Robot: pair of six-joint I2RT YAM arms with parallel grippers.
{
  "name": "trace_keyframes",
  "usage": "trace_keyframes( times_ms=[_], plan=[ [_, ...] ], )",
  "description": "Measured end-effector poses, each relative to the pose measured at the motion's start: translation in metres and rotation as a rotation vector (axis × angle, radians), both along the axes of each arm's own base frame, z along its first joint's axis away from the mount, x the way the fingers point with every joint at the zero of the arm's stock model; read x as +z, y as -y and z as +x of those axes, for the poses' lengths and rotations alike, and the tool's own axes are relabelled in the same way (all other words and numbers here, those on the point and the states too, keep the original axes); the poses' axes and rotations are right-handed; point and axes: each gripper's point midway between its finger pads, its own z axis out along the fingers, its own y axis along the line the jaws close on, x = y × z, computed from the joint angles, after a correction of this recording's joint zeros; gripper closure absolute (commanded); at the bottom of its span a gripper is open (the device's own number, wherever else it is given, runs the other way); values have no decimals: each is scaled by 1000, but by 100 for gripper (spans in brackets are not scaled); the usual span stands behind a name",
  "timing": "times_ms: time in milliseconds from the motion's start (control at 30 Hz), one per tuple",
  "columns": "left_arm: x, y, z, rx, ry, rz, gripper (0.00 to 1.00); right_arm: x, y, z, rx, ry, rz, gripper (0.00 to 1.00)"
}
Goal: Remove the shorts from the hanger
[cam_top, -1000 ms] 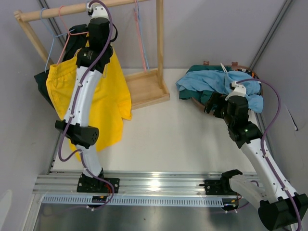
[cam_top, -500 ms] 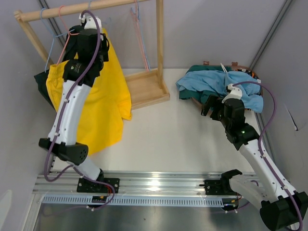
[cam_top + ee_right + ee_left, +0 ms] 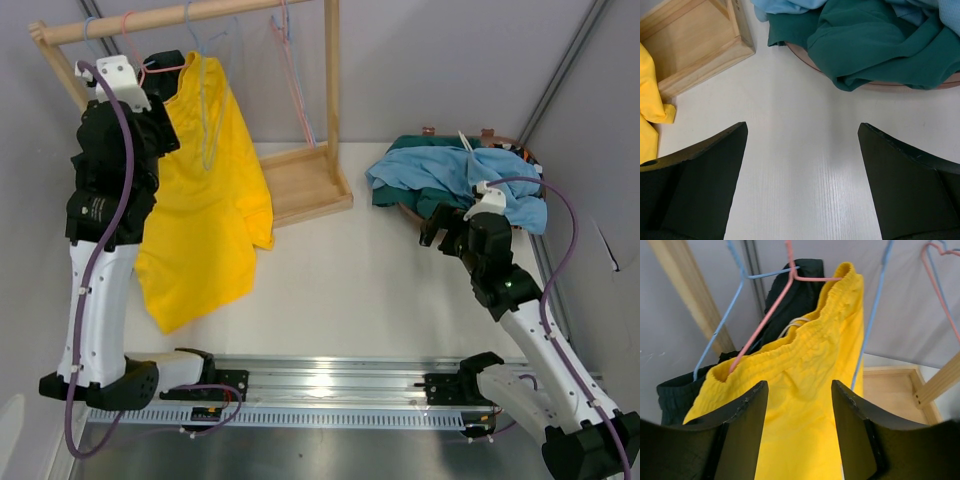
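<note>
White table (image 3: 380, 290) with a wooden rack (image 3: 305, 190) back left: yellow shorts (image 3: 210, 220) hang on a pink hanger (image 3: 767, 315), black shorts (image 3: 797, 295) just behind. Brown basket (image 3: 890, 86) holds teal shorts (image 3: 875, 50) and light blue shorts (image 3: 480, 170). Left gripper (image 3: 799, 390) part open and right gripper (image 3: 802, 127) spread wide, both holding nothing

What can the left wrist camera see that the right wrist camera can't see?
Only the left wrist view shows the pink hanger, a blue hanger and the black shorts. Only the right wrist view shows the teal shorts and light blue shorts heaped on a brown tray. Both show the yellow shorts and the wooden rack base.
</note>
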Motion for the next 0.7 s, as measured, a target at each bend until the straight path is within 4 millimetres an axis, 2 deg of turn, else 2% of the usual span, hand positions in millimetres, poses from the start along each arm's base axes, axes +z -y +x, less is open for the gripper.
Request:
trace_keyframes(
  times_ms=[167, 267, 367, 433, 533, 700],
  plan=[
    [-13, -32, 10, 93, -23, -23, 41, -10, 0, -3, 7, -18, -4, 1],
    [-29, -50, 25, 121, -60, -54, 40, -12, -2, -4, 15, -24, -1, 1],
    [-45, -64, 42, 137, -99, -84, 34, -14, -4, -5, 28, -20, 6, 1],
    [-51, -68, 53, 134, -120, -102, 34, -17, -5, -7, 34, -22, 11, 1],
    [-47, -68, 65, 117, -114, -112, 34, -26, -7, -9, 43, -36, 16, 1],
    [-42, -64, 73, 90, -100, -116, 37, -40, -13, -9, 67, -69, 26, 0]
  ],
)
